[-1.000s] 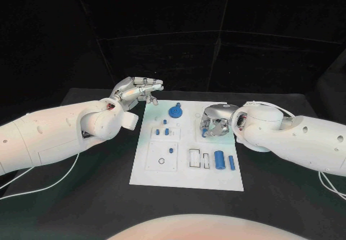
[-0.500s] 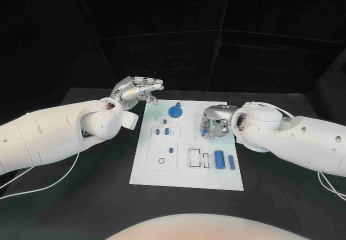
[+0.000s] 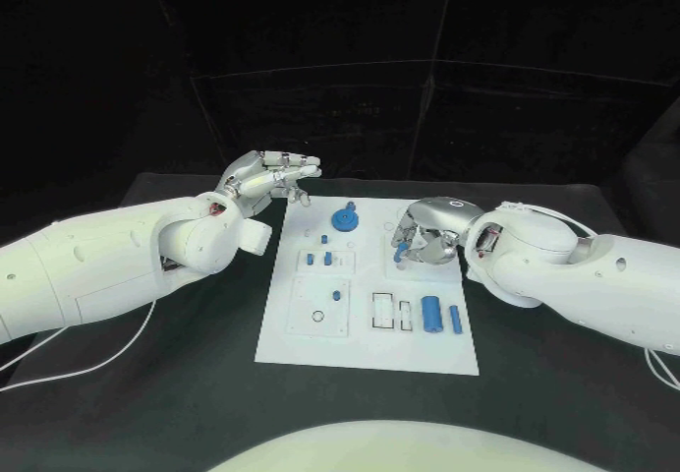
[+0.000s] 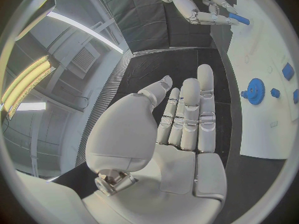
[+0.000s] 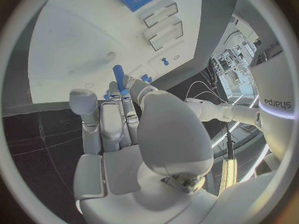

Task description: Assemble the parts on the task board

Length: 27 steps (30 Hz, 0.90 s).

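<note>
backdrop: black curtain (image 3: 340, 88) | table (image 3: 185, 393): black (matte) | ceiling strip lights (image 4: 25, 79)

brand: "sharpa", in dark letters (running sideways, first letter partly cut off)
stands on: the robot's white body, seen in the right wrist view
other text: none readable

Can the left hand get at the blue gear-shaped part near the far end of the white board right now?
Probably yes. The left hand hangs open and empty beside the white task board's far left corner, and nothing stands between it and the blue gear-shaped part. The right hand, pinching a small blue peg, is off to the other side.
</note>
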Each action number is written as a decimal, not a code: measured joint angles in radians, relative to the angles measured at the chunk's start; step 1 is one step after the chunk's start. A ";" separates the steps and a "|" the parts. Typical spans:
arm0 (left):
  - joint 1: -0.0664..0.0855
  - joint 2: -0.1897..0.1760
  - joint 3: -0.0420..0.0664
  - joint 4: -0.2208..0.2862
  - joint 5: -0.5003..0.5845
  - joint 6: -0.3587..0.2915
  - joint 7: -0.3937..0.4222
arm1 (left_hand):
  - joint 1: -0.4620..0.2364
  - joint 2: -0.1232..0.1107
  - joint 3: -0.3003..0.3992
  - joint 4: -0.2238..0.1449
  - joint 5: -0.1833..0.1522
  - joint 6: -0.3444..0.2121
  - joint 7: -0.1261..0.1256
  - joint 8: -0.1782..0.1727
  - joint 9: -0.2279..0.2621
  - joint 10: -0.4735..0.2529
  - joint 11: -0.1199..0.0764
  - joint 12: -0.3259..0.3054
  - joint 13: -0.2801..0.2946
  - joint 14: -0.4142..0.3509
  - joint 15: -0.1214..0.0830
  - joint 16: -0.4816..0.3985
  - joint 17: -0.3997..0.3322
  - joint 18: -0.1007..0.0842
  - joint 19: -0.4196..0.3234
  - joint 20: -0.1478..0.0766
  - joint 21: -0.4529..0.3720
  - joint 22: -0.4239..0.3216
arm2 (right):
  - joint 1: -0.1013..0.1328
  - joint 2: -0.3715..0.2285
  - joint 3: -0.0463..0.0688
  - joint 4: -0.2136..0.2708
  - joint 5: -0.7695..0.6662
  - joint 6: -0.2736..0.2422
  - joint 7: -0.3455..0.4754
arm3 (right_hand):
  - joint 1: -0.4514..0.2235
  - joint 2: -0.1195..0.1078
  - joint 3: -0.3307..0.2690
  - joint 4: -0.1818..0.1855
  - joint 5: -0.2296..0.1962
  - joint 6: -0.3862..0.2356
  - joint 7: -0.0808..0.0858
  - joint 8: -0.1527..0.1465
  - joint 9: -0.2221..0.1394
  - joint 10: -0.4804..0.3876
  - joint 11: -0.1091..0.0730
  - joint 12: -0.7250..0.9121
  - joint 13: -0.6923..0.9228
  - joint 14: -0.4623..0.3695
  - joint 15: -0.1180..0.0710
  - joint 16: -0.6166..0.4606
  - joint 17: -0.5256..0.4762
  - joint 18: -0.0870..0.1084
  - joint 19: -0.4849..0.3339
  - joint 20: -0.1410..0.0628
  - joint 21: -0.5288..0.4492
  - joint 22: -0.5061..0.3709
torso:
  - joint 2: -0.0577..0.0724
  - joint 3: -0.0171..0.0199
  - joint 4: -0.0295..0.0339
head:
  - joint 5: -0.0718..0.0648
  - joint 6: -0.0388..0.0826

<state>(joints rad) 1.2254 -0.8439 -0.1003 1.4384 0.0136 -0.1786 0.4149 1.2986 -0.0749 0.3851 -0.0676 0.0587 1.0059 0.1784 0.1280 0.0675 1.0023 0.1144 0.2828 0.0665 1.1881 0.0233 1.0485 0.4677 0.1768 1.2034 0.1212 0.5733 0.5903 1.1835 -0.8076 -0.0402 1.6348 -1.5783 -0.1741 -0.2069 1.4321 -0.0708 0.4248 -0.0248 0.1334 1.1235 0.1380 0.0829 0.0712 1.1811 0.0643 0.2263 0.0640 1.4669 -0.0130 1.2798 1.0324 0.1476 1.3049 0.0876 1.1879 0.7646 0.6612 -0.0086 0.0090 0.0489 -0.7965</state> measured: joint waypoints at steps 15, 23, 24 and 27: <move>0.000 0.003 0.000 -0.005 0.000 0.002 0.000 | 0.000 0.000 0.000 0.000 0.000 0.000 0.000 0.004 0.000 0.000 0.000 0.004 0.000 0.000 0.000 0.000 0.000 0.000 0.000 0.000 0.000 0.000 | 0.001 0.049 0.001 0.109 0.078 -0.094 0.051 | 0.005 -0.003 0.026 -0.013 -0.004 0.003 0.003 -0.003 -0.001 0.004 0.003 -0.006 0.003 0.000 0.000 0.000 0.003 0.000 0.000 0.000 0.005 0.009 | 0.000 -0.0016 0.0014 | 0.012 -0.001; 0.000 0.007 0.000 -0.011 0.000 0.002 0.000 | 0.000 0.000 0.000 0.000 0.000 0.000 0.000 0.004 0.000 0.000 0.000 0.004 0.000 0.000 0.000 0.000 0.000 0.000 0.000 0.000 0.000 0.000 | -0.044 0.147 -0.001 0.081 0.110 -0.098 0.087 | 0.005 -0.003 0.036 -0.017 0.005 0.003 0.003 -0.003 -0.002 0.004 0.003 -0.012 0.002 0.000 0.000 0.000 0.001 0.000 0.000 0.000 0.008 0.009 | 0.000 -0.0021 0.0020 | 0.029 -0.006; 0.000 0.008 0.000 -0.011 0.000 0.002 0.000 | 0.000 0.000 0.000 0.000 0.000 0.000 0.000 0.004 0.000 0.000 0.000 0.004 0.000 0.000 0.000 0.000 0.000 0.000 0.000 0.000 0.000 0.000 | -0.051 0.158 -0.002 0.075 0.110 -0.096 0.091 | 0.005 -0.003 0.037 -0.018 0.008 0.003 0.003 -0.003 -0.002 0.004 0.003 -0.015 0.002 0.000 0.000 0.000 0.001 0.000 0.000 0.000 0.008 0.009 | 0.000 -0.0021 0.0019 | 0.033 -0.007; 0.000 0.010 0.000 -0.011 0.000 0.002 0.000 | 0.000 0.000 0.000 0.000 0.000 0.000 0.000 0.004 0.000 0.000 0.000 0.004 0.000 -0.002 0.002 0.000 0.000 0.000 0.000 0.000 -0.002 0.000 | -0.071 0.187 -0.004 0.054 0.108 -0.086 0.100 | 0.005 -0.003 0.038 -0.016 0.009 0.003 0.003 -0.006 -0.002 0.004 0.003 -0.015 0.000 0.000 0.000 0.000 0.000 0.000 0.000 0.000 0.008 0.009 | 0.001 -0.0018 0.0014 | 0.040 -0.011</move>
<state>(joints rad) 1.2251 -0.8336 -0.1003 1.4272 0.0137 -0.1763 0.4144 1.2986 -0.0749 0.3852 -0.0676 0.0587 1.0059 0.1784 0.1321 0.0675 1.0024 0.1144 0.2865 0.0665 1.1861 0.0255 1.0485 0.4679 0.1767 1.2035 0.1212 0.5709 0.5902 1.1126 -0.6210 -0.0443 1.6888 -1.4706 -0.2606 -0.1068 1.4372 -0.0737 0.4631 -0.0410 0.1429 1.1268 0.1410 0.0772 0.0696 1.1848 0.0677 0.2108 0.0644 1.4669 -0.0129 1.2799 1.0323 0.1477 1.3048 0.0877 1.1963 0.7740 0.6621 -0.0105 0.0105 0.0889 -0.8077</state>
